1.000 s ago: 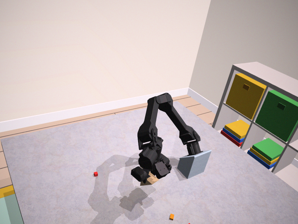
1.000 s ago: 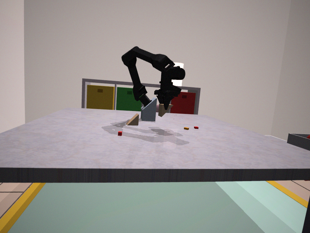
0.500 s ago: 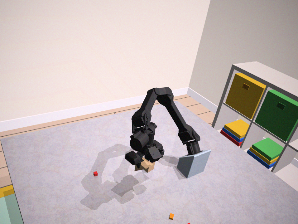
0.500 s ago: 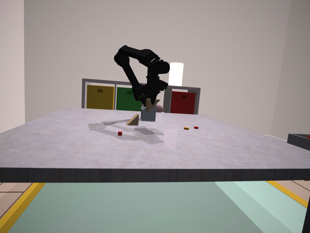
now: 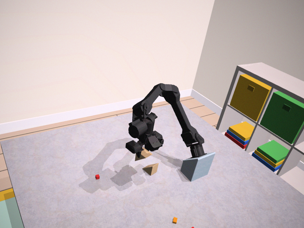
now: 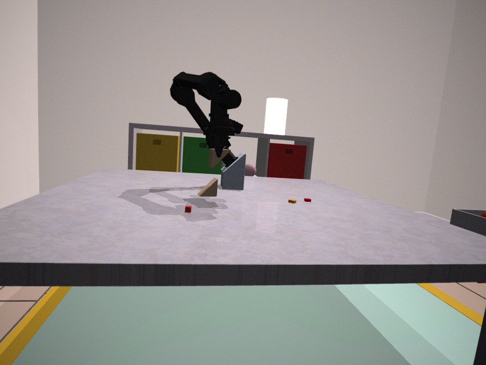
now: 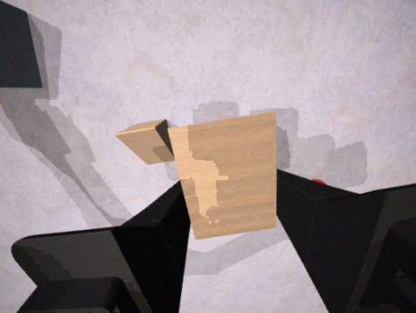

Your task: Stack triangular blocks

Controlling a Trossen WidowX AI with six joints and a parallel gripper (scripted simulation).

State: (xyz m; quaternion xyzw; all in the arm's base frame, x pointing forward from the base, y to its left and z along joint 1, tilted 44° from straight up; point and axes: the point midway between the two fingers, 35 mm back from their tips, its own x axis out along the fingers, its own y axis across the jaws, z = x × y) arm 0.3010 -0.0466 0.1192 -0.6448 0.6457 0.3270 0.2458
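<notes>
My gripper (image 5: 142,153) (image 6: 219,152) (image 7: 225,177) is shut on one wooden triangular block (image 5: 145,155) (image 6: 212,157) (image 7: 245,153) and holds it in the air, flat face up. In the exterior view its sloped underside rises to the right. The other triangular block (image 5: 153,169) (image 6: 212,190) (image 7: 146,145) rests on the table (image 5: 61,206) (image 6: 243,239) (image 7: 109,39), sloped face up, also rising to the right in the exterior view. The held block is apart from it, above and slightly right in that view. In the wrist view the held block hides part of the lower block's right end.
A blue-grey slanted base (image 5: 199,168) (image 6: 234,177) carries the arm beside the lower block. A small red cube (image 5: 97,177) (image 6: 188,209) (image 7: 318,181) lies on the other side. An orange piece (image 5: 175,220) (image 6: 292,201) and another red piece (image 5: 192,227) (image 6: 307,200) lie farther off.
</notes>
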